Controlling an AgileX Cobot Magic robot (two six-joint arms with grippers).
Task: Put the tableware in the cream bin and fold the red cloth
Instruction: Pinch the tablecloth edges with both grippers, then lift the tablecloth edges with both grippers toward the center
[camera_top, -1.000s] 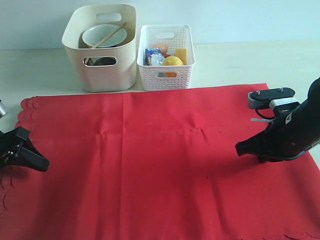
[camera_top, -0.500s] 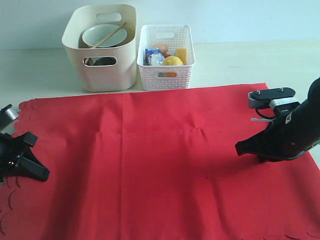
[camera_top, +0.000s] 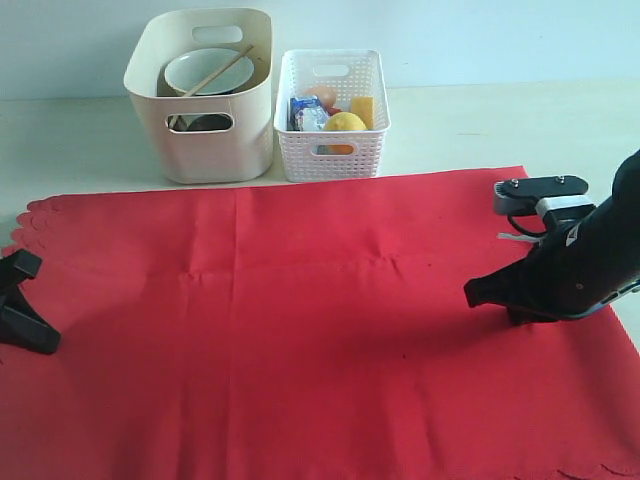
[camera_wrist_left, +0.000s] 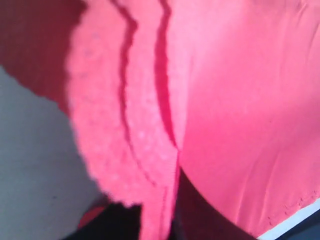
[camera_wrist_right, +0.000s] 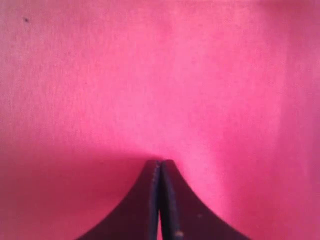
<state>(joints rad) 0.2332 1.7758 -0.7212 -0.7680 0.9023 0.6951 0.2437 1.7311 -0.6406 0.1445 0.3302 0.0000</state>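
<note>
Tableware (camera_top: 205, 70) fills the cream bin (camera_top: 200, 155), food (camera_top: 344, 123) the basket (camera_top: 335, 163).

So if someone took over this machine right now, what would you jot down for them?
Left gripper: shut on the red cloth at its scalloped edge, bunched there.
Right gripper: shut, tips on the cloth's other side; it pinches no cloth.
Cream bin: pale green bowl and chopsticks inside; the rest of the tableware is hidden.
Done: tableware seems binned. Left: folding the cloth, now spread flat.
</note>
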